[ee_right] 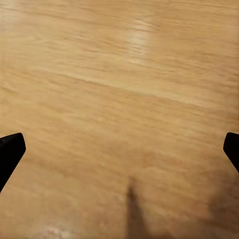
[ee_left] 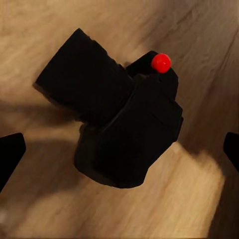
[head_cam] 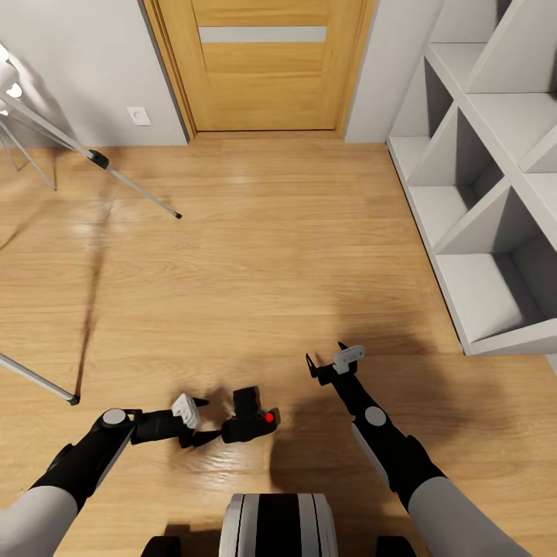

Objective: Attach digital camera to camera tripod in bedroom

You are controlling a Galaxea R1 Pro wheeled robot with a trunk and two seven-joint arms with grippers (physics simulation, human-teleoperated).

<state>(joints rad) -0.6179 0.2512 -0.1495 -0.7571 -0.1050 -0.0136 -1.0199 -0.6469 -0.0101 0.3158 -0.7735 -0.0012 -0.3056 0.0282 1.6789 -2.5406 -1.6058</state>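
Note:
The digital camera [head_cam: 249, 418] lies on the light wood floor just ahead of my base, black with its red button [head_cam: 269, 418] showing. My left gripper [head_cam: 207, 420] is low beside it on its left, open, its fingertips apart and just short of the body. In the left wrist view the digital camera [ee_left: 124, 124] sits ahead between the two spread fingertips [ee_left: 10, 155], lens barrel angled away. My right gripper [head_cam: 325, 356] hovers open over bare floor to the camera's right; its fingertips [ee_right: 10, 152] frame only wood. Silver legs of the camera tripod [head_cam: 131, 182] stand at the far left.
A wooden door [head_cam: 263, 62] is straight ahead in the pale grey wall. White cube shelves [head_cam: 480, 232] run along the right side. Another tripod leg [head_cam: 39, 379] ends in a black foot near my left arm. Open floor lies between me and the door.

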